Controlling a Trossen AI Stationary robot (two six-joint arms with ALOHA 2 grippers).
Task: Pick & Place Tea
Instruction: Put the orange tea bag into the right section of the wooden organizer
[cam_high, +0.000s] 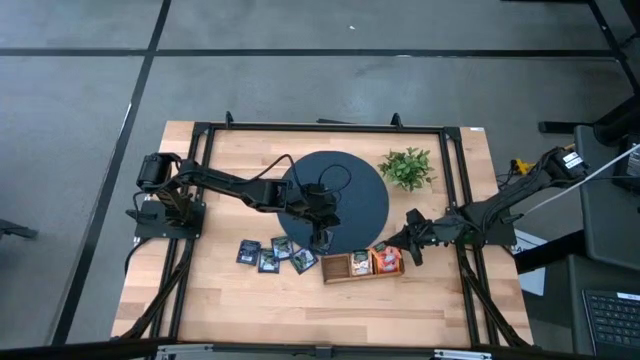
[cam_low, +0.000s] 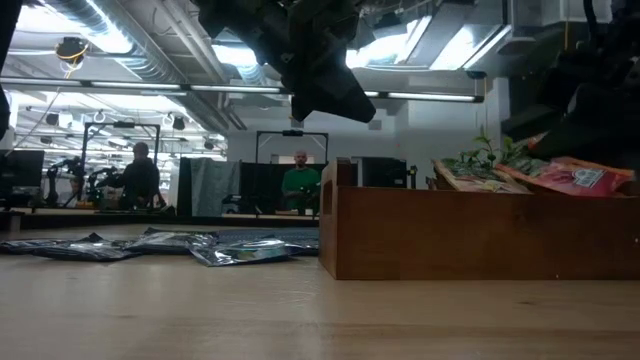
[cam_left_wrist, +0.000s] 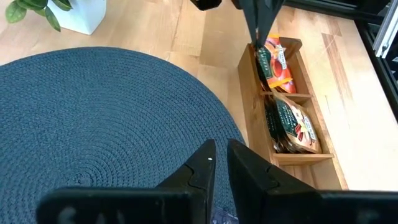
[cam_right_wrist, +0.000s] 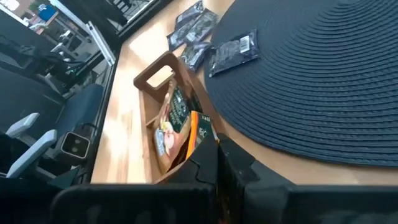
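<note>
Wooden table (cam_high: 220, 300) carries a round dark woven mat (cam_high: 345, 195), with a leafy plant (cam_high: 407, 167) just beside its rim. A three-compartment wooden tray (cam_high: 362, 265) sits near the mat's front edge; beige and orange-red tea sachets (cam_left_wrist: 283, 93) stand in two compartments, the third appears empty. Dark tea sachets (cam_high: 275, 253) lie flat on the table beside the tray's empty end. Left gripper (cam_high: 320, 238) is over the mat's edge, fingers (cam_left_wrist: 249, 171) nearly closed with a narrow gap; whether it holds anything cannot be told. Right gripper (cam_high: 408, 250) is clenched at the tray's far end, over the orange-red sachets.
</note>
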